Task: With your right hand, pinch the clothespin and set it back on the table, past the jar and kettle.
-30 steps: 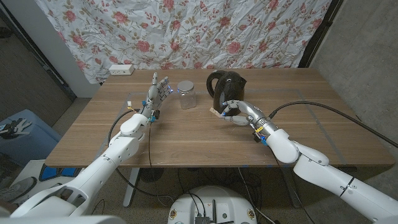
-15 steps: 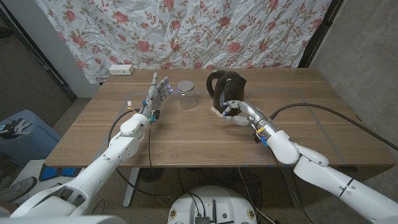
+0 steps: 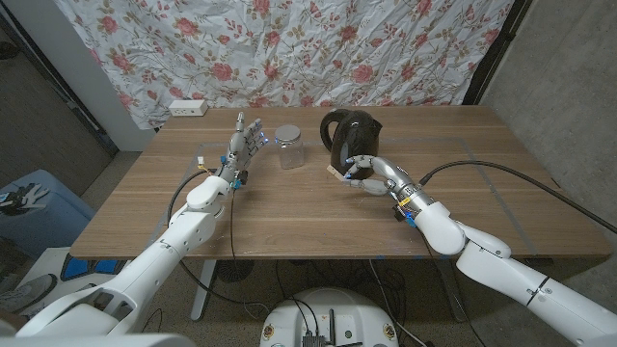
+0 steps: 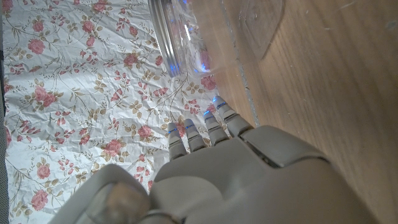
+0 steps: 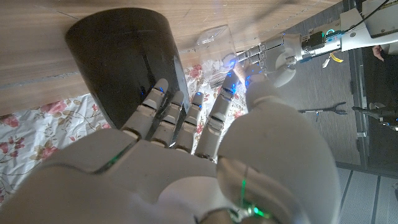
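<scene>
In the head view my right hand pinches a small wooden clothespin a little above the table, just in front of the black kettle. The glass jar stands left of the kettle. My left hand stands upright beside the jar with its fingers spread and nothing in it. In the right wrist view my right hand's fingers reach toward the kettle, with the jar and my left hand beyond; the clothespin is hidden there. Seen from the left wrist, the jar lies past my left hand.
The wooden table has bare room in front of the hands and to the right of the kettle. A white power strip lies at the back left corner. A floral cloth hangs behind the table.
My right hand has stayed where it was with the clothespin in its pinch. The left hand, jar and kettle have stayed put.
</scene>
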Controlling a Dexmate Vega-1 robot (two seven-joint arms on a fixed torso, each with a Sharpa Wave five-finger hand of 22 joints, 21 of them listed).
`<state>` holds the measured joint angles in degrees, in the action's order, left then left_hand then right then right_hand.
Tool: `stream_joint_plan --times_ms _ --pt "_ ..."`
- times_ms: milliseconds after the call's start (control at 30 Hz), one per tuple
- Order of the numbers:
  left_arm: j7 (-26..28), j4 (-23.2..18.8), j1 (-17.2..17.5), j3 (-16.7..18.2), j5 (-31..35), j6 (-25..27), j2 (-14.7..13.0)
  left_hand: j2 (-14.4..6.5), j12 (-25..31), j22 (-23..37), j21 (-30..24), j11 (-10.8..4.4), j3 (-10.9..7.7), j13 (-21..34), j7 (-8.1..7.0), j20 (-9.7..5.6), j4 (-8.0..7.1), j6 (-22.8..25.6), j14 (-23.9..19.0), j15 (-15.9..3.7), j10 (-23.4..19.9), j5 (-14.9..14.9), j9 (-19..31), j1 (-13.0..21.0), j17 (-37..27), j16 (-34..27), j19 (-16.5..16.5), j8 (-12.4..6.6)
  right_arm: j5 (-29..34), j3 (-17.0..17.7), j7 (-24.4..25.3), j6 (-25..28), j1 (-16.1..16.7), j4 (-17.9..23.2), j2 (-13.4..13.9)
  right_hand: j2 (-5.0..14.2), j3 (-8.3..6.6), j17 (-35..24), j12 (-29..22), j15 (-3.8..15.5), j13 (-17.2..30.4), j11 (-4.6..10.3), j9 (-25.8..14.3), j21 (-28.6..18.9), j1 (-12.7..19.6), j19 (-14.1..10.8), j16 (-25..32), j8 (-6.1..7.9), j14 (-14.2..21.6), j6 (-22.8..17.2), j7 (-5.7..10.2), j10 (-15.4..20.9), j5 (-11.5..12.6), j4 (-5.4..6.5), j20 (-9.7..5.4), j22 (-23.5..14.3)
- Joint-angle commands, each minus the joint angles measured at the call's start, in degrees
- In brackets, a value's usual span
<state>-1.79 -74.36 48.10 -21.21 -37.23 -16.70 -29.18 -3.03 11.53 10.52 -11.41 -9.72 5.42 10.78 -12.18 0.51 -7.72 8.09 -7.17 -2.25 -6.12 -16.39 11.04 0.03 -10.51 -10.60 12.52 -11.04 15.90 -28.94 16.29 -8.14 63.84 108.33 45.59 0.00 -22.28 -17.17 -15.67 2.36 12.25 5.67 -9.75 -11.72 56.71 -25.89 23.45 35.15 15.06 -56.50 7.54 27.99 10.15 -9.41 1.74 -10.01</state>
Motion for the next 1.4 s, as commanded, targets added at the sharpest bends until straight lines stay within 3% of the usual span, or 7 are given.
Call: stream_joint_plan --times_ms 33,867,1400 --pt "0.0 0.0 0.0 0.0 0.0 0.0 0.0 -0.5 0.4 0.1 -0.4 -0.44 -0.03 0.1 -0.5 0.0 -0.32 0.0 -0.5 -0.41 -0.2 -0.2 0.3 0.2 -0.2 -0.3 0.5 -0.35 0.0 0.3 -0.6 -0.8 0.0 -0.1 0.2 0.34 0.25 -0.2 0.3 2.48 0.0 -0.12 -0.3 -0.1 0.3 -0.2 0.2 -0.34 0.1 -4.3 4.91 -0.7 -0.1 0.17 0.29 -0.1" --pt "0.0 0.0 0.0 0.0 0.0 0.0 0.0 -0.5 0.3 0.1 -0.4 -0.41 -0.03 0.1 -0.5 0.05 -0.32 0.0 -0.5 -0.35 -0.2 -0.2 0.3 0.2 -0.2 -0.3 0.5 -0.36 -0.2 0.6 -1.5 -1.7 -0.5 -0.9 0.2 -0.33 1.09 -0.3 1.2 1.46 0.0 -0.51 -0.4 0.1 -0.1 0.2 0.0 -2.77 -0.6 -2.1 4.62 -1.7 -0.1 0.27 0.93 -0.1" --pt "0.0 0.1 0.0 0.0 0.0 0.0 0.0 -0.5 0.3 0.1 -0.4 -0.36 -0.03 0.1 -0.5 0.07 -0.33 0.0 -0.4 -0.42 -0.2 -0.2 0.3 0.2 -0.2 -0.3 0.4 -0.36 -0.5 0.8 -2.0 -1.9 -0.9 -1.1 0.4 -0.51 1.86 -0.3 1.9 0.88 0.1 -1.57 -0.7 0.3 -1.0 0.7 -0.3 -4.53 -1.1 0.5 4.34 -2.9 -0.1 0.67 1.37 -0.1"
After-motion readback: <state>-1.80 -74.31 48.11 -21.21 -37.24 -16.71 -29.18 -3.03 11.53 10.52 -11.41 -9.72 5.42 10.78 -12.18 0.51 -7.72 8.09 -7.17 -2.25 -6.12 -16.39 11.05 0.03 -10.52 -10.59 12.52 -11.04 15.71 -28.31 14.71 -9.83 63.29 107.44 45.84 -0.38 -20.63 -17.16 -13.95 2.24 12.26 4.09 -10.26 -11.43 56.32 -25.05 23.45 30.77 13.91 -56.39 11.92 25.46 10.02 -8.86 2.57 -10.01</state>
